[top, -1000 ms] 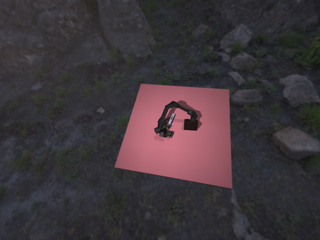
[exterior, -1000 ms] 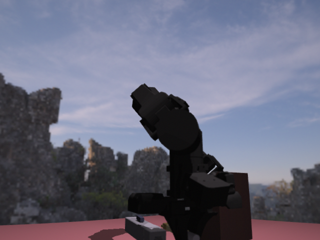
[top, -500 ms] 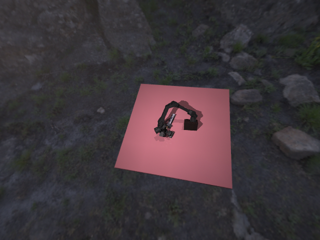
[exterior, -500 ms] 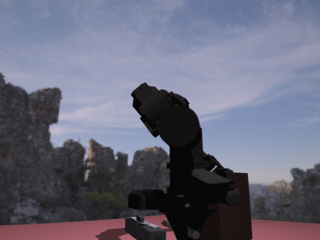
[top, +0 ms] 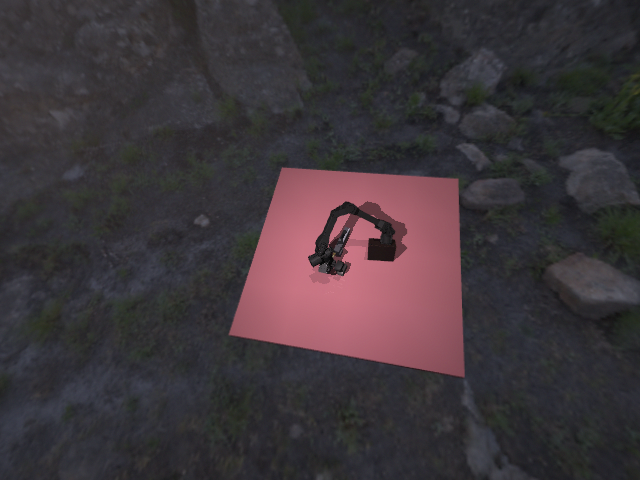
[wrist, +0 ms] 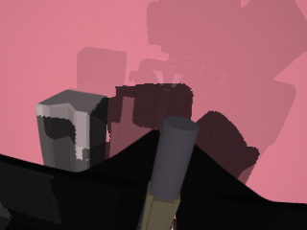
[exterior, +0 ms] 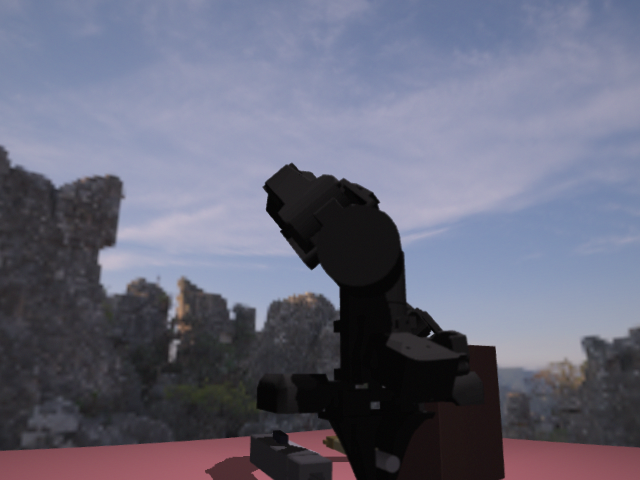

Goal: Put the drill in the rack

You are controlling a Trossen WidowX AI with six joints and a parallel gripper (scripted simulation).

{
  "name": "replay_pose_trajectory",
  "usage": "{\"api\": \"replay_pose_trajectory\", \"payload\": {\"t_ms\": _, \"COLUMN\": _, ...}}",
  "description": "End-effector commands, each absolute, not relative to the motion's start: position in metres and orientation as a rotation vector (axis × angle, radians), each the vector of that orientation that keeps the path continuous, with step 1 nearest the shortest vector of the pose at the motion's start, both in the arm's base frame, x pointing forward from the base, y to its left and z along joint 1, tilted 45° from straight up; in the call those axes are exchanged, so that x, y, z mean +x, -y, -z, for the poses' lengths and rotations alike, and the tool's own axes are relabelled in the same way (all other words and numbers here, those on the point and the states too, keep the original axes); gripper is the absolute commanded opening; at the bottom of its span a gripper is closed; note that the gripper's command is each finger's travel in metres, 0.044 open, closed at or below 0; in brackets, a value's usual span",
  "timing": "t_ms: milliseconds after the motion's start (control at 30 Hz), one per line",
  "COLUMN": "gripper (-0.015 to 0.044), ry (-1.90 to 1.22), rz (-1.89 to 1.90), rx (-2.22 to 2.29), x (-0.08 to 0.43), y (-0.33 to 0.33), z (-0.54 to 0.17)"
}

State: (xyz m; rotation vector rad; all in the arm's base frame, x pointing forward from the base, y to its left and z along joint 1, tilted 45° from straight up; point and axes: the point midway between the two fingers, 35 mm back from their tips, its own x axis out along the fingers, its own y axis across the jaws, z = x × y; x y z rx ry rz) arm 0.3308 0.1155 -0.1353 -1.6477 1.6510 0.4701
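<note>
The drill lies between the narrowly closed jaws, gripped above the counter. Its plain grey cylindrical end projects past them, slightly tilted in the wrist view; the squared section behind is dull olive-yellow.

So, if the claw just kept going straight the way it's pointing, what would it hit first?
Probably the pink surface: the claw seems to point down at it. The grey cylinder it grips might touch first; depth is unclear.
</note>
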Motion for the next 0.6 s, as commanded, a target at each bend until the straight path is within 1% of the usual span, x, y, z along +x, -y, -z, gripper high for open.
{"api": "replay_pose_trajectory", "payload": {"t_ms": 0, "gripper": 0.0000, "ry": -1.650, "rz": -0.471, "rx": -1.644, "x": 0.323, "y": -0.118, "z": 0.138}}
{"api": "replay_pose_trajectory", "payload": {"t_ms": 567, "gripper": 0.0000, "ry": -1.650, "rz": -0.472, "rx": -1.643, "x": 0.306, "y": -0.128, "z": 0.145}}
